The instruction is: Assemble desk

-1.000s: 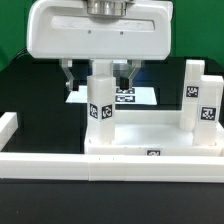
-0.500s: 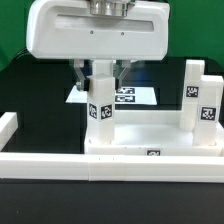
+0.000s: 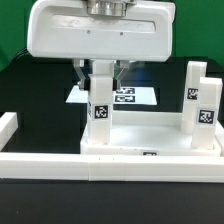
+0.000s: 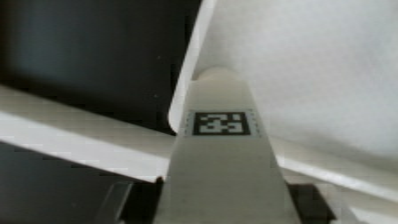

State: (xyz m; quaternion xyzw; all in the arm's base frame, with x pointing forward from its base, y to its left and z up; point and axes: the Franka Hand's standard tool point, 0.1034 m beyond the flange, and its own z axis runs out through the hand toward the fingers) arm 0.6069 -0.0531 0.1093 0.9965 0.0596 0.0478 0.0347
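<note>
The desk's white slab (image 3: 150, 135) lies flat behind the front rail, with its raised rim showing. A white tagged leg (image 3: 100, 105) stands upright on the slab's corner on the exterior view's left. My gripper (image 3: 100, 72) hangs straight above it, shut on the leg's upper part. In the wrist view the leg (image 4: 222, 150) fills the gap between my dark fingers (image 4: 125, 200), and the slab (image 4: 311, 60) lies beyond it. Two more tagged legs (image 3: 195, 90) (image 3: 208, 115) stand upright on the slab at the exterior view's right.
White border rails run along the front (image 3: 60, 165) and up the exterior view's left (image 3: 10, 125). The marker board (image 3: 130, 97) lies flat on the black table behind the slab.
The jaws have closed from wide open onto the left leg. Since then the leg has stayed in the same place.
</note>
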